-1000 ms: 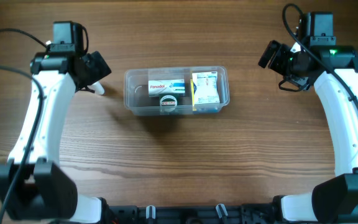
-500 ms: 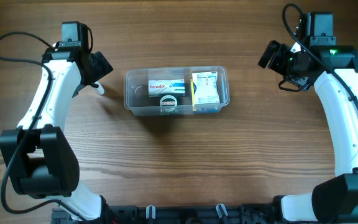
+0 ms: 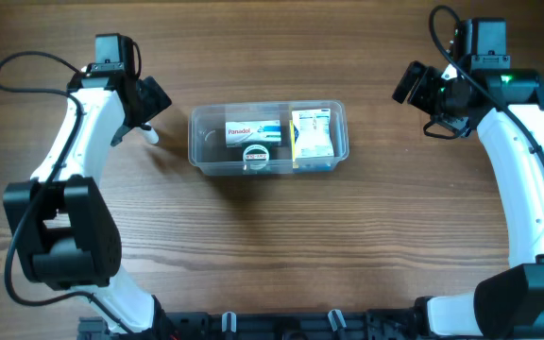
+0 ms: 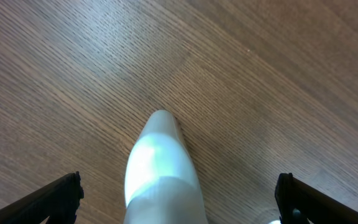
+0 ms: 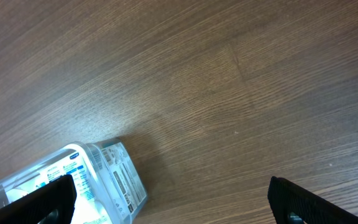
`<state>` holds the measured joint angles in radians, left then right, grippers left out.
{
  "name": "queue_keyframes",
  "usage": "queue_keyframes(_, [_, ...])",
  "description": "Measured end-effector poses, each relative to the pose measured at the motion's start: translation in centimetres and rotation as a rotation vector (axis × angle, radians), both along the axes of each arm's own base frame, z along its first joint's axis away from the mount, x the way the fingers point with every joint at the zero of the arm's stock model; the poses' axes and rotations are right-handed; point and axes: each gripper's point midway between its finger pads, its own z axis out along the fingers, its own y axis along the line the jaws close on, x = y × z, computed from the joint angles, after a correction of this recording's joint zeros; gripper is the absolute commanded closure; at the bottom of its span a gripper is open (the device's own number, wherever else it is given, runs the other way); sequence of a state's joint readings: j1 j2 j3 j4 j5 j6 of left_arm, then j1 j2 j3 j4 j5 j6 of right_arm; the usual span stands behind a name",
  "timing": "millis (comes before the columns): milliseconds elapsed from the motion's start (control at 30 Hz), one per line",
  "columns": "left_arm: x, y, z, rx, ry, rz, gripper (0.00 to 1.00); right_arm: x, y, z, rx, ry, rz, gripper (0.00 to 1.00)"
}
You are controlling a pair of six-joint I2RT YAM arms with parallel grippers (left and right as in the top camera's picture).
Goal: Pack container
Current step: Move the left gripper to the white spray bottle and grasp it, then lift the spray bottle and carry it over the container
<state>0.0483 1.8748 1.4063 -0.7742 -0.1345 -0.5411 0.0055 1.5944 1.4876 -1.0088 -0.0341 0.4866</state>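
The clear plastic container [image 3: 196,142] sits at the table's upper middle. It holds a red and white Panadol box [image 3: 253,130], a small round item with a white top [image 3: 256,155] and a white and blue medicine box [image 3: 312,134]. My left gripper [image 3: 149,115] is open, left of the container, above a small white rounded object [image 3: 149,136] lying on the table. In the left wrist view this object [image 4: 160,168] lies between the spread fingers [image 4: 179,202], untouched. My right gripper [image 3: 410,85] is open and empty, right of the container. The right wrist view shows the container's corner [image 5: 79,148] beside its fingers [image 5: 173,199].
The table is brown wood grain [image 3: 272,246]. Black cables loop from both arms near the far corners.
The left arm's lower links have swung in from the left and its wrist has shifted slightly right. The right arm and the container have not moved.
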Motion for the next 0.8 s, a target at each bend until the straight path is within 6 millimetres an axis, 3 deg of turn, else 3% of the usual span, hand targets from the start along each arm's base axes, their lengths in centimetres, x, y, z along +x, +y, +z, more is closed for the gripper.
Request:
queue_keyframes(67, [-0.01,-0.04,-0.41,-0.003,0.009,0.001,0.09,0.00,0.00,0.00,0.000,0.000,0.000,0.00])
queue_keyframes(300, [0.25,-0.08,-0.48,-0.011,-0.002,0.015,0.64,0.00,0.00,0.00,0.000,0.000,0.000,0.00])
queue_keyframes(467, [0.44,-0.06,-0.42,-0.010,-0.010,0.016,0.68,0.01,0.00,0.00,0.000,0.000,0.000,0.00])
queue_keyframes(667, [0.48,0.10,-0.37,0.000,-0.012,0.017,0.84,0.01,0.00,0.00,0.000,0.000,0.000,0.00])
queue_keyframes(800, [0.89,0.18,-0.24,0.014,-0.025,-0.013,0.78,0.00,0.00,0.00,0.000,0.000,0.000,0.00])
